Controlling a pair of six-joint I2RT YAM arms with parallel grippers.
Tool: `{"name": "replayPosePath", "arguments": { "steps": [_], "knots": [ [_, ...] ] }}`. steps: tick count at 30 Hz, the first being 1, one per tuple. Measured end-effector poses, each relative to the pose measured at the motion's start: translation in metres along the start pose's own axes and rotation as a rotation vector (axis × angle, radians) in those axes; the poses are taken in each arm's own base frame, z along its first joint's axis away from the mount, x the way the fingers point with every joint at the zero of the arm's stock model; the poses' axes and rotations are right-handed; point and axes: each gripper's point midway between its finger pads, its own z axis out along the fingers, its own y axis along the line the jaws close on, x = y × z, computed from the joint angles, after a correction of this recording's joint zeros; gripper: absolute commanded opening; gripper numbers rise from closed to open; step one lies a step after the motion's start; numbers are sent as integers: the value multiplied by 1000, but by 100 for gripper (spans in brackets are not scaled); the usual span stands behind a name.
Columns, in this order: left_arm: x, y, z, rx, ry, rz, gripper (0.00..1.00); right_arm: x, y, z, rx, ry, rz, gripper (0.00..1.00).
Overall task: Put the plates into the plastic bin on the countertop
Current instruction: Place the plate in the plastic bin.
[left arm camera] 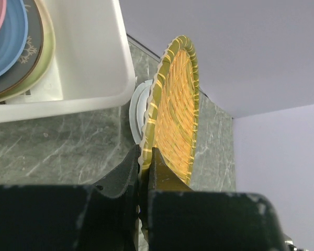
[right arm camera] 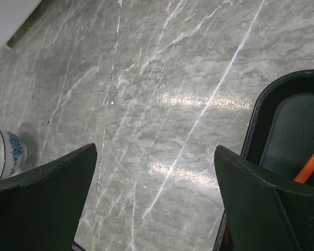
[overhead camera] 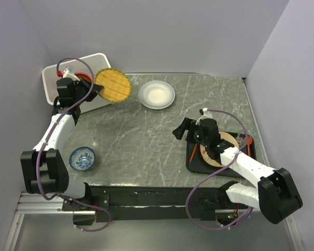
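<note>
Woven plate (overhead camera: 113,85): was yellow with olive strands.
Bin (overhead camera: 51,83): was white.
Tabletop (overhead camera: 141,141): was grey-green marble, veined thin white.
Bowl (overhead camera: 82,158): was blue-and-white patterned.
Plain plate (overhead camera: 156,94): was white.
Tray (overhead camera: 192,161): was black.
Utensil (right arm camera: 310,162): was orange.

arms (overhead camera: 55,130): white, black joints | cables (overhead camera: 188,203): purple | right hand (right arm camera: 156,151): black

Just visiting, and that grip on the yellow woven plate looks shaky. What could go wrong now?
The left gripper pinches the woven yellow plate only at its rim, so it might swing or slip out. Beside the plastic bin, it could knock the wall rather than clear it.
</note>
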Motion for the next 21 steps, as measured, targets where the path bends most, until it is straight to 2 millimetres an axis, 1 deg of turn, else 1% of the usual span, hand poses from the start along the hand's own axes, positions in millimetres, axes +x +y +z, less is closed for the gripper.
{"name": "replayPosePath", "arguments": {
  "steps": [3, 8, 13, 18, 21],
  "knots": [
    [-5, 7, 5, -20, -8, -24, 1, 0, 0, 0, 1, 0, -4, 100],
    [-19, 18, 10, -53, -44, -55, 1, 0, -1, 0, 1, 0, -10, 100],
    [-30, 29, 15, -72, -65, -84, 1, 0, -1, 0, 1, -1, -15, 100],
    [-39, 40, 14, -95, -82, -123, 1, 0, -1, 0, 1, 0, -18, 100],
    [-48, 47, 11, -110, -105, -149, 1, 1, -1, 1, 2, 3, -18, 100]
  ]
}}
